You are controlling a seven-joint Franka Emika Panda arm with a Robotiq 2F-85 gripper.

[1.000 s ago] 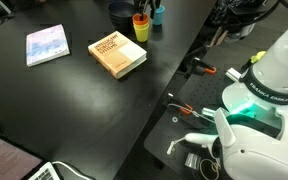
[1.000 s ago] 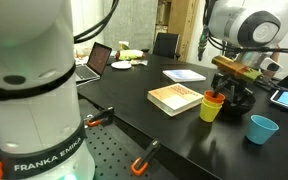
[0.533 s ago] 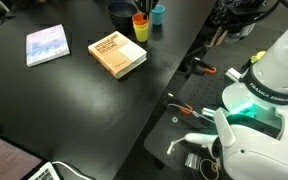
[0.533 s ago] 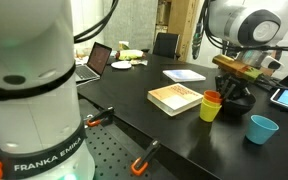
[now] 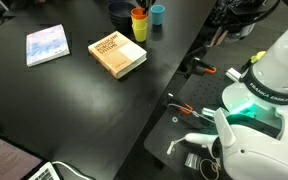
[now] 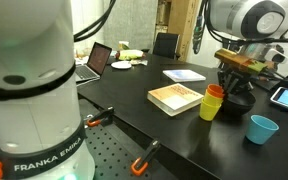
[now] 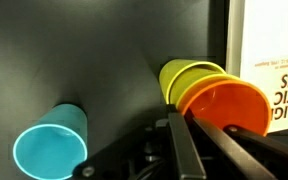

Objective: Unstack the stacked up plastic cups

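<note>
An orange plastic cup (image 7: 227, 108) sits nested in a yellow one, the two partly raised out of the yellow plastic cup beneath them. In the wrist view my gripper (image 7: 181, 119) is shut on the orange cup's rim, one finger inside the wall and one outside. In both exterior views the orange cup (image 6: 215, 92) (image 5: 139, 14) stands above the yellow stack (image 6: 210, 109) (image 5: 141, 31) on the black table. A teal-blue cup (image 7: 49, 151) (image 6: 262, 128) (image 5: 158, 13) stands upright by itself a short way off.
A tan book (image 5: 117, 54) (image 6: 175, 97) lies close to the cups, and a blue-white book (image 5: 47, 45) lies further along the table. A dark round bowl (image 5: 121, 10) sits behind the stack. A laptop (image 6: 99, 62) stands at the far end.
The jaws went from open to shut on the orange cup's rim. The orange cup and the upper yellow cup have risen a little out of the lower yellow cup.
</note>
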